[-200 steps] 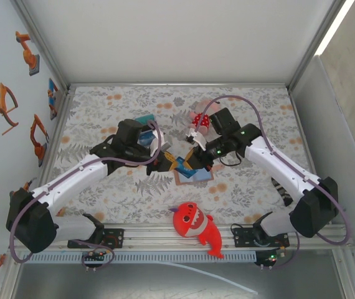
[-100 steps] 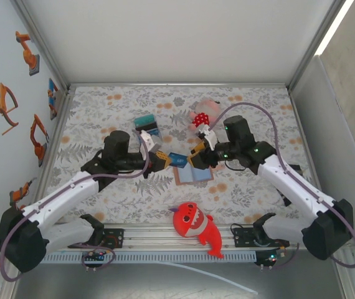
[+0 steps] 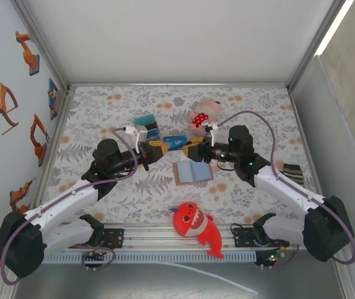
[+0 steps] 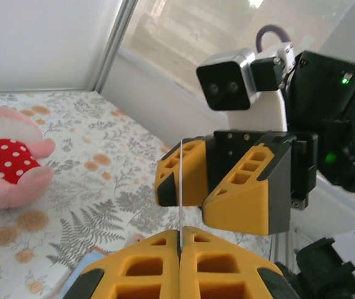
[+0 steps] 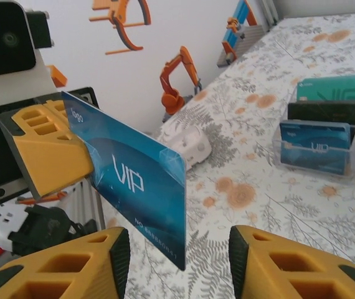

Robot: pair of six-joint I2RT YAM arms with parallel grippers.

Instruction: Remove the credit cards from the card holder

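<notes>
Card aloft: a glossy blue rectangular plastic credit card point(image 5: 134, 180) with white "VIP" lettering is held up off the worktop between the two arms, just beyond the card holder. From the left wrist camera I see it edge-on, as a thin upright line.

Left gripper point(image 3: 163, 148): yellow jaws are pressed flat together on one short end of the card.

Right gripper point(image 3: 193, 148): jaws are spread wide and face the left ones. The card's free lower corner sits between them, with a gap to each jaw in the right wrist view.

The small tan-brown leather-like folding card holder point(image 3: 192, 171) lies opened flat on the floral-patterned worktop point(image 3: 103, 112), blue-grey inside up, on the near side of both sets of jaws. I cannot tell whether any card sits inside it.

Surroundings:
- A clear plastic rack point(image 5: 324, 140) holds teal, black and blue cards upright, beyond the left gripper.
- A pink plush toy with a red white-dotted part point(image 3: 201, 115) lies beyond the right gripper.
- A red shark plush toy point(image 3: 196, 227) lies at the near edge.

Both arms reach in over the middle of the worktop, and the holder lies uncovered between them.
</notes>
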